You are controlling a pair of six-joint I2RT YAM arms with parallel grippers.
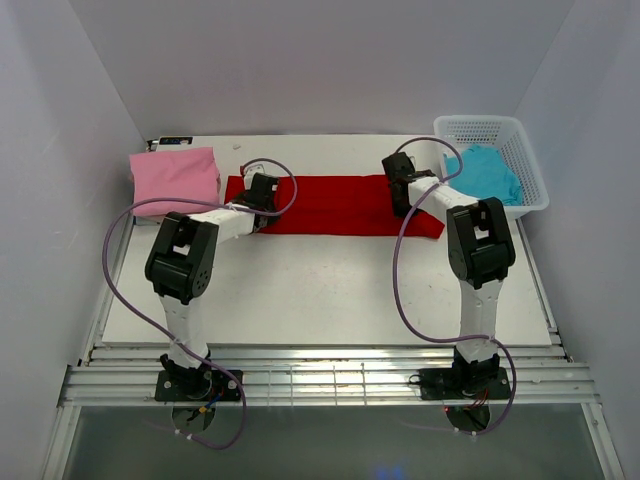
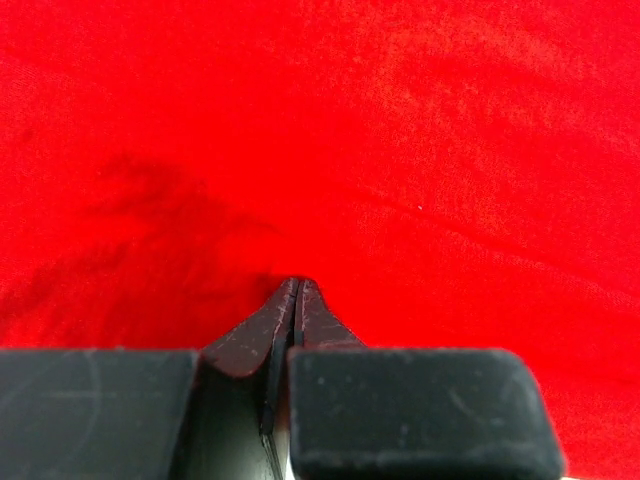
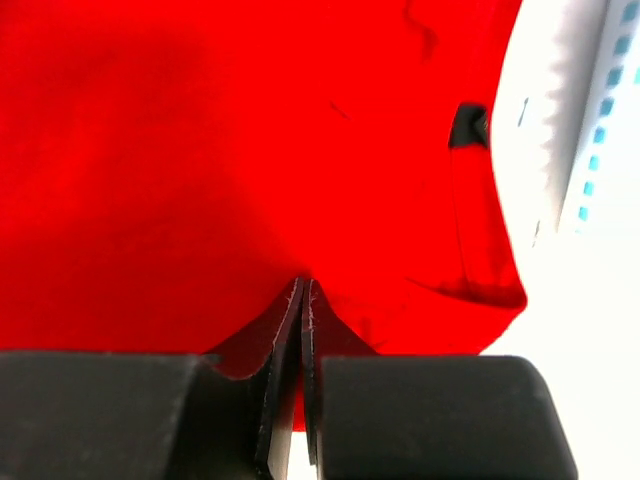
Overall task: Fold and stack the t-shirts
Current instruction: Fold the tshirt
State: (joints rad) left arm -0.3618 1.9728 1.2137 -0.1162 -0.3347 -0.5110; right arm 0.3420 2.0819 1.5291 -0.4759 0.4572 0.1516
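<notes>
A bright red soft cloth t-shirt (image 2: 380, 130) fills the view, faintly creased toward 4 o'clock, while at 6 o'clock the left gripper (image 2: 298, 292) has its dark fingers (image 2: 250, 340) pressed together.

We look down on a white tabletop (image 1: 330, 290), its near half bare. Across the far half a red t-shirt (image 1: 335, 205) lies flat, folded into a long narrow band running left to right. Just beside its left end sits a pink t-shirt (image 1: 175, 180), folded into a thick square near the far left corner. At the far right corner stands a white lattice basket (image 1: 482, 122), its near left corner just beside the red band's right end.
</notes>
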